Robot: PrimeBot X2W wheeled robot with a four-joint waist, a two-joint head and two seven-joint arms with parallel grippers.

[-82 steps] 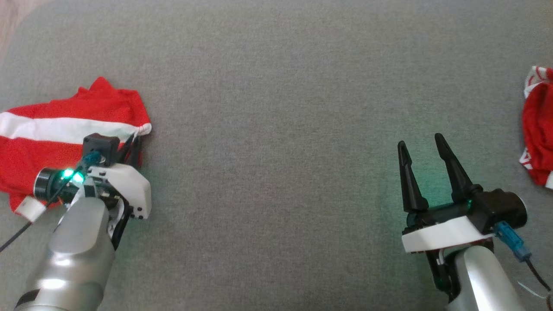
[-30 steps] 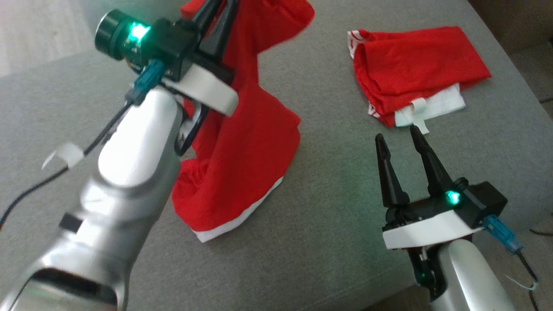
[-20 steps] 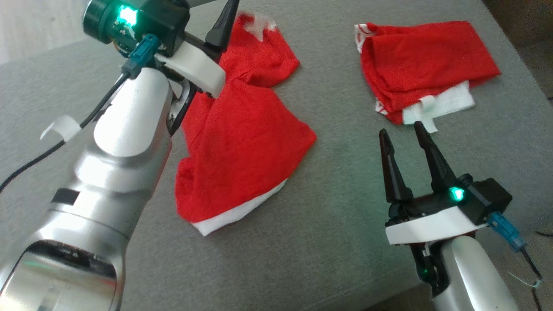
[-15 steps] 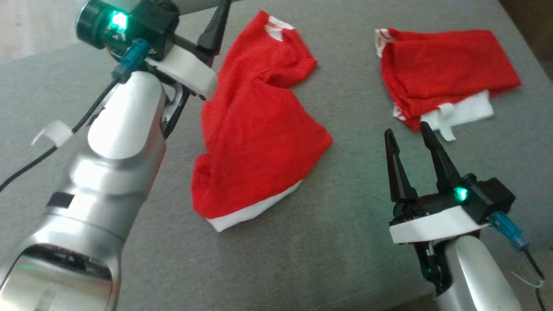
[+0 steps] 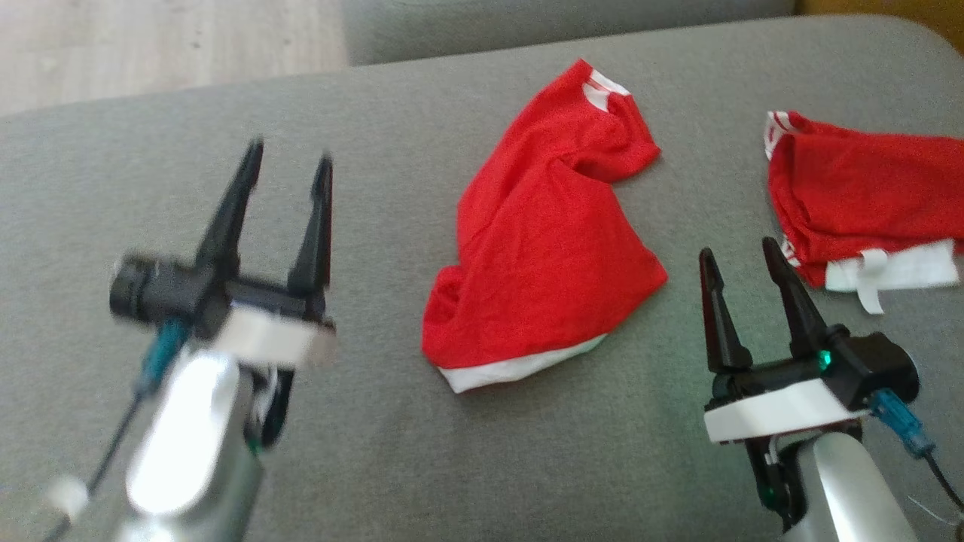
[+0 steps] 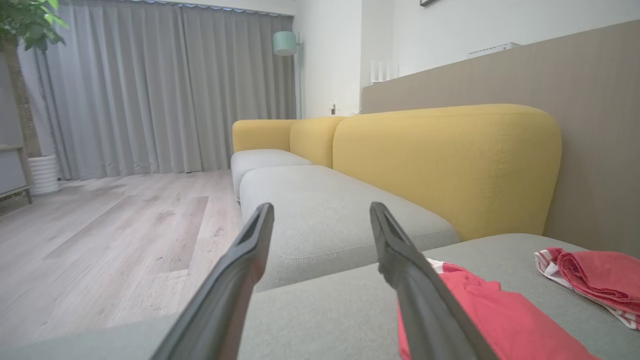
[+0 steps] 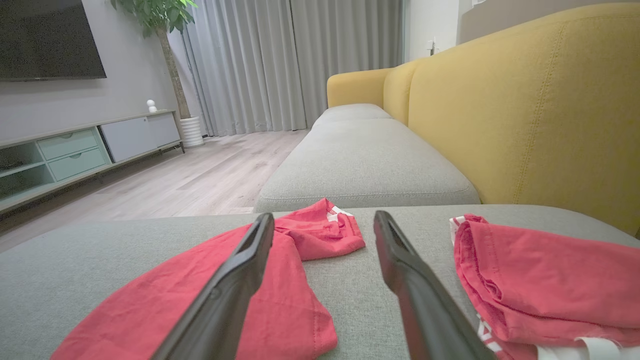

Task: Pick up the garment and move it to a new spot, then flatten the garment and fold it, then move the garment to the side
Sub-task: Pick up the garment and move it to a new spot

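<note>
Grey woven seat cushion [image 5: 452,467]: broad and flat, with both garments lying on it.

Yellow backrest [image 6: 450,160]: padded, rising behind the seat (clear in both wrist views).

Pale wood floor [image 5: 151,45]: beyond the cushion's far edge.

Garment [image 5: 542,263]: red with white trim. It lies loose and rumpled near the middle of the cushion, between the two grippers and touched by neither. A white-striped cuff points away from the robot, and a white hem lies at the near edge.

Second garment [image 5: 858,188]: red, roughly folded, with a white band and a small tab at its near edge. It lies on the robot's right, apart from the first, with bare cushion between them.

Left gripper [image 5: 291,150]: blurred in the head view, over the cushion to the left of the garment. Its fingers are spread wide with nothing between them.

Right gripper [image 5: 736,249]: sharp, low at the right, fingers likewise parted and empty (tips near the gap between the two garments).
</note>
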